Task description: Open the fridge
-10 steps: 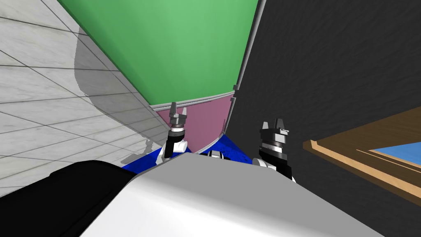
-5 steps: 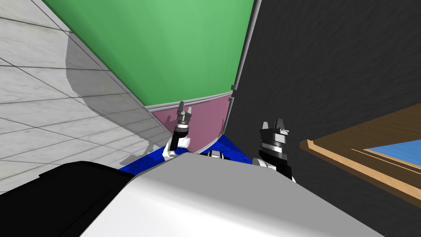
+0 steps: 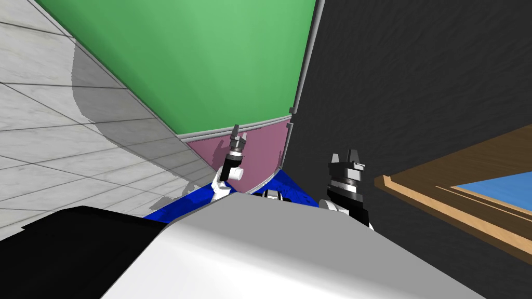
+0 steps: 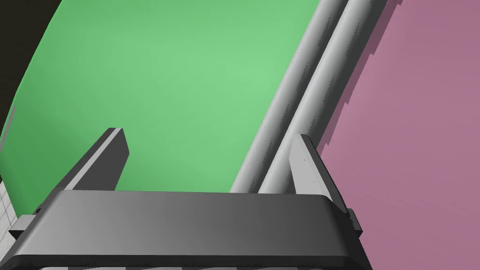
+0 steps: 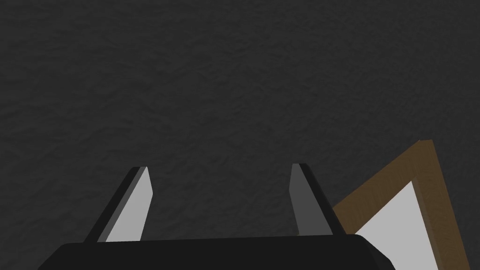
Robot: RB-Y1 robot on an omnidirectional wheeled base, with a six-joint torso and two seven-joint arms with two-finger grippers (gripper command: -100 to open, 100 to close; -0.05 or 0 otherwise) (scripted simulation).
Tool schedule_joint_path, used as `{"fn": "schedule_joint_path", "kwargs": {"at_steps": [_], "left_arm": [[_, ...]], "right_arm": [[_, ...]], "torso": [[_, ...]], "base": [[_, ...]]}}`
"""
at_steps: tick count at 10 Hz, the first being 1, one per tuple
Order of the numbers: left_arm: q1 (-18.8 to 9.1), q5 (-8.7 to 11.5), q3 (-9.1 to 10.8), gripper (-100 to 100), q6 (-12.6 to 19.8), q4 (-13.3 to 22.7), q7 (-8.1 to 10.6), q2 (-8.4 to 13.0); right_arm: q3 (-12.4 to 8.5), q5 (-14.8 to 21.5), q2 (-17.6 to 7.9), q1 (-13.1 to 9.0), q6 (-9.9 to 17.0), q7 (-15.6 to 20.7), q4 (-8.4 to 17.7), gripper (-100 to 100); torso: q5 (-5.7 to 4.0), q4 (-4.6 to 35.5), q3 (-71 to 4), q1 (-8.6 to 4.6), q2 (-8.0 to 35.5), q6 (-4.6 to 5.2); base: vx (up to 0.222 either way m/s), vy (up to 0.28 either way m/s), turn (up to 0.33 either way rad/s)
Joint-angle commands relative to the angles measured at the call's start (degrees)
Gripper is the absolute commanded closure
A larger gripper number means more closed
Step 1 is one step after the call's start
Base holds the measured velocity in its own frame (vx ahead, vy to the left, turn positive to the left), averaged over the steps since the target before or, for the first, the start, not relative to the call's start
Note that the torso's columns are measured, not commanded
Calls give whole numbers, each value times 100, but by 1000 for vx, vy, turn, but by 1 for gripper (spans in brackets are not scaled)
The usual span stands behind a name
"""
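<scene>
The robot stands close against the fridge [image 3: 218, 78], which rises ahead of it and a little to its left. The front is made of two curved panels: a large green door [image 4: 187, 75] farther off and a smaller pink door [image 3: 262, 155] nearer the robot. Both look shut. Where they meet, a pair of grey bars [image 4: 304, 89] runs side by side along the seam. In the head view this shows as a thin grey line across the front.

The left gripper [image 3: 237, 138] is raised to that seam, its tips right at the grey line. Its two fingers [image 4: 108, 154] are spread wide and grasp nothing. One finger stands before the green door. The other lies over the bar next to the pink door, so the bars pass between the fingers, close to that second one. Whether that finger touches the bar I cannot tell.

The right gripper [image 3: 347, 157] is held up to the right of the fridge, in front of a dark wall [image 3: 415, 78] and well apart from both doors. Its fingers are also released and empty.

To the left of the fridge lies a pale tiled surface [image 3: 47, 135], with the fridge's shadow falling across it. A strip of blue [image 3: 291, 188] shows at the near end of the pink door.
</scene>
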Motion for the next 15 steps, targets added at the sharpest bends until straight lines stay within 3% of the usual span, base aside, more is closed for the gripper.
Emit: {"fn": "schedule_joint_path", "kwargs": {"at_steps": [1,4,5,6,8,9,10,11,12,15], "left_arm": [[-416,17,-94,-100,218,234,-19,49],[-944,52,-254,-100,685,631,-46,134],[-1118,52,-254,-100,685,634,-46,134],[-1266,67,-336,-100,926,843,-64,174],[-1495,67,-336,-100,926,843,-64,174],[-1706,80,-419,-100,1170,1056,-86,213],[-1851,80,-419,-100,1170,1056,-86,213],[-2046,90,-501,-100,1415,1275,-112,251],[-2242,90,-501,-100,1415,1275,-112,251],[-2772,98,-660,-100,1900,1725,-182,320]], "right_arm": [[0,0,0,0,0,0,0,0],[0,0,0,0,0,0,0,0],[0,0,0,0,0,0,0,0],[0,0,0,0,0,0,0,0],[0,0,0,0,0,0,0,0],[0,0,0,0,0,0,0,0],[0,0,0,0,0,0,0,0],[0,0,0,0,0,0,0,0],[0,0,0,0,0,0,0,0],[0,0,0,0,0,0,0,0]], "torso": [[0,-1,-1,-1,-2,1],[0,0,0,-1,0,0],[0,-1,-2,-1,-3,2],[1,0,1,2,2,0],[0,1,2,2,4,0],[3,2,5,9,8,-1],[1,1,2,1,2,2],[0,0,-1,-1,-1,1],[-1,-1,-2,-5,-3,2],[1,0,0,1,0,-1]], "base": [[17,-34,-23],[26,-48,-33],[22,-41,-19],[25,-47,-31],[10,-29,-12],[11,-32,-37],[13,-31,-23],[16,-40,-44],[19,-37,-23],[29,-44,-31]]}}
